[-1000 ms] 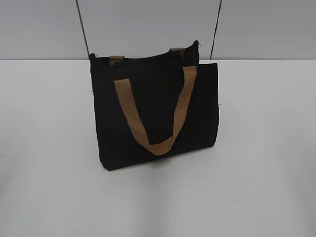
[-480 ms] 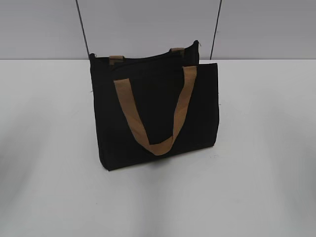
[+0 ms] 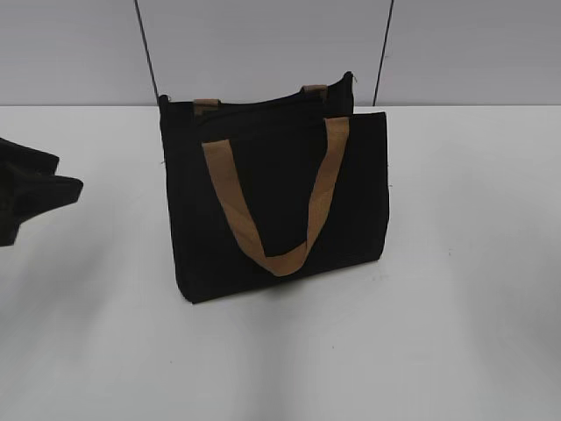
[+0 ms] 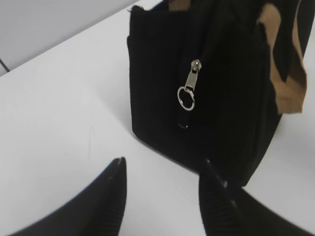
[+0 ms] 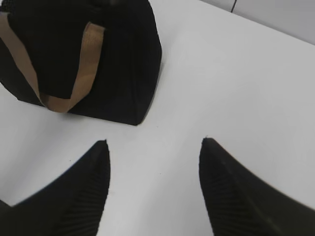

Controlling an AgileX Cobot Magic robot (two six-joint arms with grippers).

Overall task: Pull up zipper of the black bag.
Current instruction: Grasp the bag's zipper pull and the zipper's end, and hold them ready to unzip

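The black bag (image 3: 280, 206) stands upright on the white table, with a tan handle (image 3: 272, 210) hanging down its front. In the left wrist view the bag's (image 4: 216, 98) end panel faces me, and the zipper's silvery pull with a ring (image 4: 189, 88) hangs on it. My left gripper (image 4: 162, 164) is open and empty, a short way in front of that end. It shows at the left edge of the exterior view (image 3: 61, 175). My right gripper (image 5: 153, 145) is open and empty over the table, in front of the bag's (image 5: 88, 54) other end. It is out of the exterior view.
A white table (image 3: 456, 289) carries the bag. A grey wall with two dark cables (image 3: 147, 53) runs behind it.
My left gripper has come into the exterior view at the left edge. The bag has not moved.
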